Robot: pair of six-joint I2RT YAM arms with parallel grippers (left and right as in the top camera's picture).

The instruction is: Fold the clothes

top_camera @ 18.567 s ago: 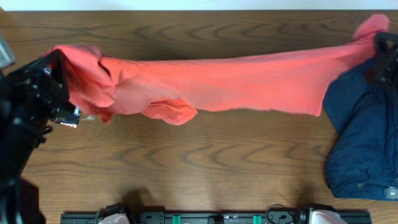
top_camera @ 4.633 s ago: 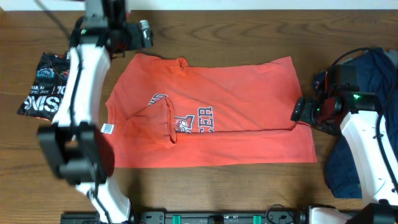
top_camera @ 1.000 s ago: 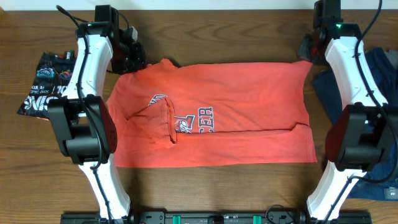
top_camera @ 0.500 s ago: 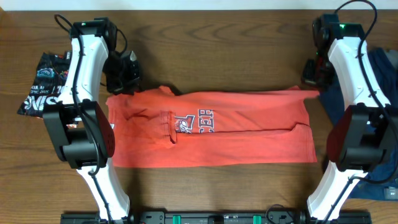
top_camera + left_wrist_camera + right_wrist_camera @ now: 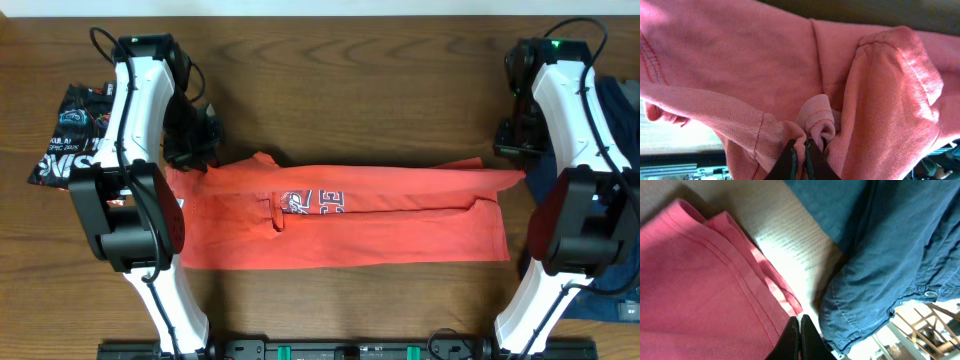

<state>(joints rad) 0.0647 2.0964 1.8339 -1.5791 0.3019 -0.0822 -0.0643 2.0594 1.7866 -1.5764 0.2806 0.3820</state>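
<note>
Coral-red T-shirt (image 5: 340, 235) doubled lengthwise on wooden table (image 5: 350, 100), black graphic tee (image 5: 65, 140) at left, navy garment (image 5: 620, 130) at right.

T-shirt (image 5: 400, 225): coral-red, spread wide across the middle of the tabletop (image 5: 350, 100).
Far edge: doubled over toward the near side, hiding the top of the white-and-navy lettering (image 5: 312, 203).
Far corners: pinched in the left end effector (image 5: 802, 150) and the right end effector (image 5: 799, 330).
Navy garment (image 5: 622, 125): crumpled at the right edge, just beside the T-shirt.
Black graphic tee (image 5: 68, 135): far left, apart.
</note>
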